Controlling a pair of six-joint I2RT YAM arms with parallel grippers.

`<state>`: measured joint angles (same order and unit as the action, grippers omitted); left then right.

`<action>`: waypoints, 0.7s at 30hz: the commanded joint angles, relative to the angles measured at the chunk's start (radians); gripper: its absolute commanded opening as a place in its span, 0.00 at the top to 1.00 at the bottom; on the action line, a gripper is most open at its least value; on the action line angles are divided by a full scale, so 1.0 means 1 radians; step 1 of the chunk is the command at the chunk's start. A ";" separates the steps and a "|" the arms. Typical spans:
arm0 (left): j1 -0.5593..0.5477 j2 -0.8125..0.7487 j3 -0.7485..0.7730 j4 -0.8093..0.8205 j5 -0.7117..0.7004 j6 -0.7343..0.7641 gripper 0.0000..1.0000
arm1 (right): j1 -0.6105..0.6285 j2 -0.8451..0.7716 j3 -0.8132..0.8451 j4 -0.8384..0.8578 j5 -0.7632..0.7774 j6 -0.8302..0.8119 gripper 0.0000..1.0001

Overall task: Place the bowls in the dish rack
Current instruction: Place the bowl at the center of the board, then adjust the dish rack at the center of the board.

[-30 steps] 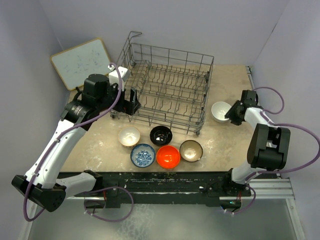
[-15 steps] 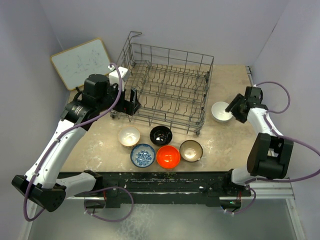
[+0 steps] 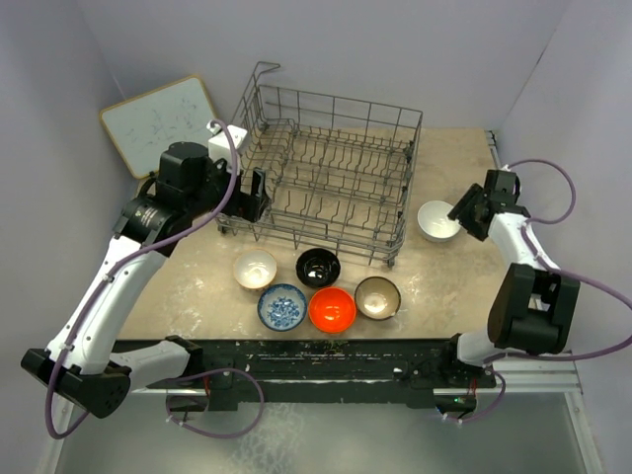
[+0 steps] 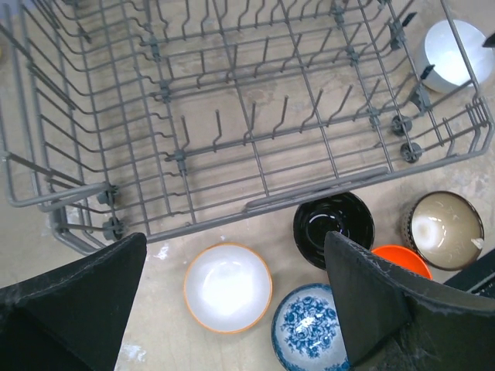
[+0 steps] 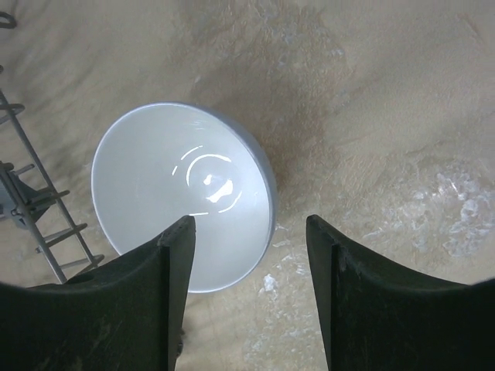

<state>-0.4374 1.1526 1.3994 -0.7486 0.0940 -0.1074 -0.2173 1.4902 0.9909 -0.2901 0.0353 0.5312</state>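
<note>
The grey wire dish rack (image 3: 407, 188) stands at the back middle with no bowls in it; it fills the top of the left wrist view (image 4: 232, 139). Five bowls sit in front of it: cream (image 3: 255, 269), black (image 3: 318, 267), blue-and-white (image 3: 281, 307), orange-red (image 3: 332, 309) and brown-rimmed (image 3: 377, 297). The white bowl (image 3: 435, 220) sits right of the rack. My left gripper (image 3: 259, 196) hangs open and empty at the rack's front left corner, above the cream bowl (image 4: 227, 287). My right gripper (image 5: 249, 220) is open, its fingers straddling the white bowl's (image 5: 170, 185) near rim.
A white board (image 3: 163, 120) leans against the wall at the back left. Grey walls close in the back and both sides. The table's dark front edge (image 3: 326, 348) runs just below the row of bowls.
My right arm has lifted and its gripper has shifted slightly at the white bowl's right side. My left gripper has drawn back a little to the left. No bowl has moved.
</note>
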 commanded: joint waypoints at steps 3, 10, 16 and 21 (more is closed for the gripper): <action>0.037 0.014 0.049 0.035 0.006 0.006 0.01 | 0.003 -0.173 0.087 -0.005 0.057 -0.043 0.39; 0.041 0.015 0.060 0.058 0.041 -0.023 0.01 | 0.184 -0.172 0.217 -0.057 0.101 -0.062 0.38; 0.041 0.003 0.067 0.045 0.040 -0.029 0.01 | 0.309 -0.060 0.274 -0.045 0.084 -0.023 0.37; 0.042 -0.021 0.057 0.037 0.038 -0.032 0.01 | 0.325 0.038 0.295 -0.023 0.081 -0.017 0.37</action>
<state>-0.4011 1.1713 1.4235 -0.7422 0.1226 -0.1215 0.1059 1.4868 1.2419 -0.3210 0.1101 0.4992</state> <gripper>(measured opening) 0.992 0.631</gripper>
